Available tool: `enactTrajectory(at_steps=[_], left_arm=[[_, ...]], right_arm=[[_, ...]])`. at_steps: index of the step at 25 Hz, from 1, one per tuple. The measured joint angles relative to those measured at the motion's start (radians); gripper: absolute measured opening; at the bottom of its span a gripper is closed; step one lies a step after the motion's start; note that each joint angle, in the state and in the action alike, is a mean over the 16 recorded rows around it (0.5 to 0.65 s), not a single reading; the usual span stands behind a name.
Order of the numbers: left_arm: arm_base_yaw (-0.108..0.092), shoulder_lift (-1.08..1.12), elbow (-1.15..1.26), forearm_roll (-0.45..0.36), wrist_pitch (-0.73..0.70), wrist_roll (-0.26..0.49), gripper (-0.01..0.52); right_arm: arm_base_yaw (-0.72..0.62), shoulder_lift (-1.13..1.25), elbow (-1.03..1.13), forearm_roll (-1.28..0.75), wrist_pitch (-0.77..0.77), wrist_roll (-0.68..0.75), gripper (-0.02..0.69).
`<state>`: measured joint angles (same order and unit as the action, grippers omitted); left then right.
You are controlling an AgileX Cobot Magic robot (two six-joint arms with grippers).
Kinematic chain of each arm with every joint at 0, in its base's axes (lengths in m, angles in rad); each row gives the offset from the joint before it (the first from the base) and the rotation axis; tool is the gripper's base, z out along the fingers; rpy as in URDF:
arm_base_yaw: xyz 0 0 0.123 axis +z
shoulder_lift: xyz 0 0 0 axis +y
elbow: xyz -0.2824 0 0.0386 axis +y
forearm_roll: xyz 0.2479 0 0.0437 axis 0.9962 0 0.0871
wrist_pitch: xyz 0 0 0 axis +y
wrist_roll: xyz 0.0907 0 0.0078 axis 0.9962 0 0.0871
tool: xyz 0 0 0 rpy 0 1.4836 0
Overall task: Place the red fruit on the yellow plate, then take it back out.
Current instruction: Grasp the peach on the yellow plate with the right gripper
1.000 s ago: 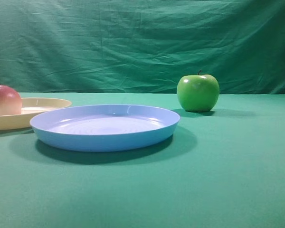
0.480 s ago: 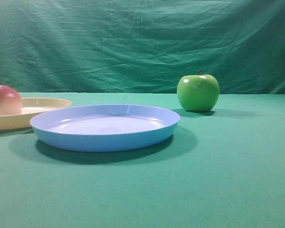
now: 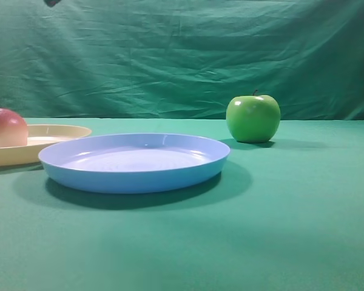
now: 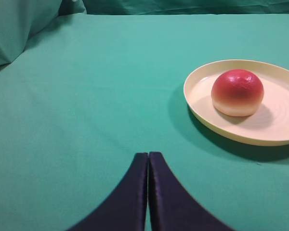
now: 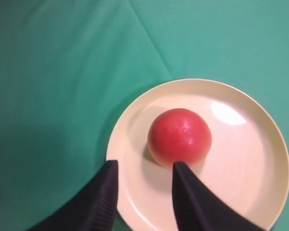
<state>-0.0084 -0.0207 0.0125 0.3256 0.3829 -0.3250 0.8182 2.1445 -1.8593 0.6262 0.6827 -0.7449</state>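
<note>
The red fruit [image 3: 5, 127] sits on the yellow plate [image 3: 60, 131] at the far left of the exterior view. Seen from the right wrist, the red fruit [image 5: 179, 137] lies near the middle of the yellow plate [image 5: 250, 159]. My right gripper [image 5: 145, 167] hovers above the plate, open, with only bare plate between its fingers and the fruit just beyond the right fingertip [image 5: 180, 168]. My left gripper [image 4: 148, 155] is shut and empty over the cloth. From there the red fruit [image 4: 237, 92] and yellow plate [image 4: 279, 132] lie ahead to the right.
A light blue plate [image 3: 133, 180] stands in the middle of the green cloth, overlapping the yellow plate's near edge in the exterior view. A shiny green apple [image 3: 253, 118] stands behind it to the right. A small dark shape [image 3: 51, 2] shows at the top left edge.
A small dark shape has appeared at the top left edge of the exterior view. The fruit, both plates and the apple have not moved.
</note>
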Motion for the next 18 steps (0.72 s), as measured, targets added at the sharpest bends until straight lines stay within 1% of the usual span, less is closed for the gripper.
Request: enactTrajectory(at_steps=[6,10,13,18], left_arm=[[0.0,0.0,0.0,0.0,0.0,0.0,0.0],[0.0,0.0,0.0,0.0,0.0,0.0,0.0],[0.0,0.0,0.0,0.0,0.0,0.0,0.0],[0.0,0.0,0.0,0.0,0.0,0.0,0.0]], right_arm=[[0.025,0.115,-0.088,-0.011,-0.06,0.005,0.552],[0.042,0.169,-0.11,-0.02,-0.127,0.005,0.635],[0.051,0.202,-0.115,-0.025,-0.184,0.005,0.665],[0.058,0.248,-0.116,-0.028,-0.266,0.005,0.673]])
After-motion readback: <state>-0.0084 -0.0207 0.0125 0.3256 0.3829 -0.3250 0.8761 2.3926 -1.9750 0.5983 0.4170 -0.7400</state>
